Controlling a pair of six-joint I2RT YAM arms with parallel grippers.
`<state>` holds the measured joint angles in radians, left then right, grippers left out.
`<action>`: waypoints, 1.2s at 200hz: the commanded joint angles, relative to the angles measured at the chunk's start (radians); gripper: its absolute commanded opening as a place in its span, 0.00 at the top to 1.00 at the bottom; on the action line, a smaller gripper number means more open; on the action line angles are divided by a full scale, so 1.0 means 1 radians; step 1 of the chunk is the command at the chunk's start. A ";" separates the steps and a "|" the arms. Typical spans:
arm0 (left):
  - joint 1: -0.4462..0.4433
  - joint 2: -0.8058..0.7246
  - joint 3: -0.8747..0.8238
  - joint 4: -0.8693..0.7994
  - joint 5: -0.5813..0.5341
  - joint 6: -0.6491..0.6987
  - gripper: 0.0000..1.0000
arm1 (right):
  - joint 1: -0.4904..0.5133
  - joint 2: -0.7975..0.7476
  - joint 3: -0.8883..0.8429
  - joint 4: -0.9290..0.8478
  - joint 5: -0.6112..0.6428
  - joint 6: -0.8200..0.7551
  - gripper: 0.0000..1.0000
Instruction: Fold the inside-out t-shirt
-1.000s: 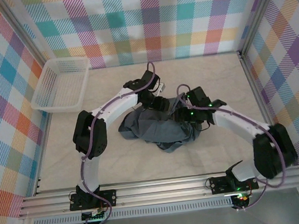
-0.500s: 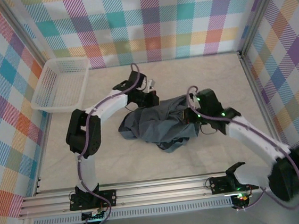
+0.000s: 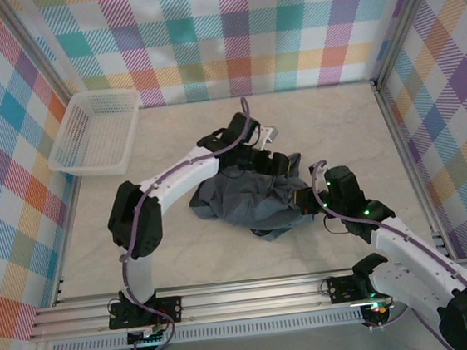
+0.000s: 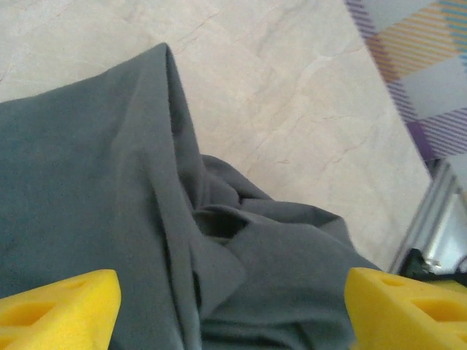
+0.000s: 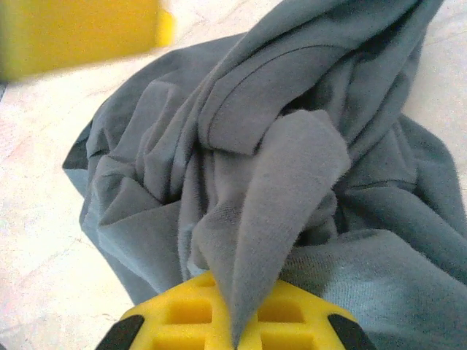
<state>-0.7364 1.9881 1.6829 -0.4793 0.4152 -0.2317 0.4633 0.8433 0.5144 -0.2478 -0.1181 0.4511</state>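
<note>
The inside-out t-shirt (image 3: 245,203) lies crumpled in a dark grey heap at mid-table. My left gripper (image 3: 278,162) hovers over its far right part. In the left wrist view that gripper (image 4: 233,321) is open, its yellow fingertips (image 4: 62,310) wide apart above the t-shirt (image 4: 95,182), holding nothing. My right gripper (image 3: 309,201) is at the heap's right edge. In the right wrist view it (image 5: 235,328) is shut on a raised fold of the t-shirt (image 5: 292,160), and the cloth runs up out of the closed yellow pads (image 5: 186,313).
A white mesh basket (image 3: 95,131) stands at the far left of the table. Metal frame posts (image 3: 401,141) and plaid walls close in the sides. A blurred yellow finger of the left gripper (image 5: 80,33) shows at the top left of the right wrist view.
The left gripper has let go of the cloth, opened, and shifted right over the heap. The right gripper closed on its fold and drew back a little toward the near right.
</note>
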 commanded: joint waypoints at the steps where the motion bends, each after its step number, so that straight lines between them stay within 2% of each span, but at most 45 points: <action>1: 0.023 0.093 0.044 -0.074 -0.104 -0.006 0.30 | -0.005 0.020 0.062 0.056 -0.060 -0.020 1.00; 6: 0.023 0.103 0.048 -0.065 -0.096 -0.021 0.39 | -0.005 0.023 0.066 0.051 -0.055 -0.020 1.00; 19: 0.025 0.110 0.045 -0.034 -0.071 -0.060 0.87 | -0.005 0.026 0.079 0.035 -0.030 -0.022 1.00; 24: 0.026 0.104 0.039 -0.018 -0.058 -0.074 1.00 | -0.005 0.023 0.081 0.021 -0.013 -0.022 1.00; 43: 0.056 0.038 -0.002 0.069 0.005 -0.156 1.00 | -0.005 -0.007 0.066 -0.045 0.106 -0.001 1.00; 61: 0.132 -0.075 -0.067 0.186 0.058 -0.282 1.00 | -0.005 -0.073 -0.003 -0.065 0.182 0.046 1.00; 91: 0.278 -0.227 -0.171 0.422 0.140 -0.503 1.00 | -0.003 -0.170 -0.179 0.040 0.077 0.140 1.00; 102: 0.290 -0.233 -0.141 0.408 0.183 -0.494 1.00 | -0.003 -0.174 -0.246 0.095 0.059 0.177 1.00; 119: 0.269 -0.210 -0.059 0.285 0.235 -0.405 1.00 | -0.003 -0.149 -0.284 0.141 0.013 0.183 1.00; 125: 0.257 -0.205 -0.044 0.254 0.240 -0.379 1.00 | -0.003 -0.138 -0.268 0.131 0.002 0.168 1.00; 128: 0.251 -0.204 -0.039 0.245 0.241 -0.367 1.00 | -0.003 -0.131 -0.255 0.123 -0.004 0.154 0.97; 136: 0.235 -0.206 -0.038 0.234 0.245 -0.348 1.00 | -0.003 -0.112 -0.207 0.099 -0.023 0.103 0.84; 143: 0.223 -0.208 -0.040 0.238 0.256 -0.341 1.00 | -0.003 -0.095 -0.146 0.072 -0.042 0.048 0.68; 144: 0.221 -0.208 -0.040 0.238 0.258 -0.340 1.00 | -0.003 -0.088 -0.130 0.065 -0.048 0.033 0.63; 151: 0.210 -0.210 -0.040 0.239 0.267 -0.335 1.00 | -0.003 -0.065 -0.064 0.045 -0.061 -0.025 0.50; 163: 0.193 -0.210 -0.040 0.236 0.270 -0.321 1.00 | -0.003 -0.013 0.042 0.039 -0.072 -0.113 0.40; 186: 0.179 -0.208 -0.035 0.214 0.237 -0.337 1.00 | -0.003 0.129 0.212 0.078 -0.102 -0.232 0.35; 209: 0.166 -0.216 -0.032 0.234 0.241 -0.362 1.00 | -0.003 0.306 0.314 0.165 -0.152 -0.284 0.33; 227: 0.155 -0.222 -0.013 0.210 0.230 -0.328 1.00 | -0.003 0.429 0.377 0.184 -0.018 -0.284 0.33; 240: 0.155 -0.229 -0.001 0.139 0.213 -0.305 1.00 | -0.004 0.496 0.417 0.180 0.057 -0.284 0.43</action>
<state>-0.5728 1.7809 1.6318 -0.2752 0.6384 -0.5812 0.4637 1.2335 0.8772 -0.0849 -0.1787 0.2279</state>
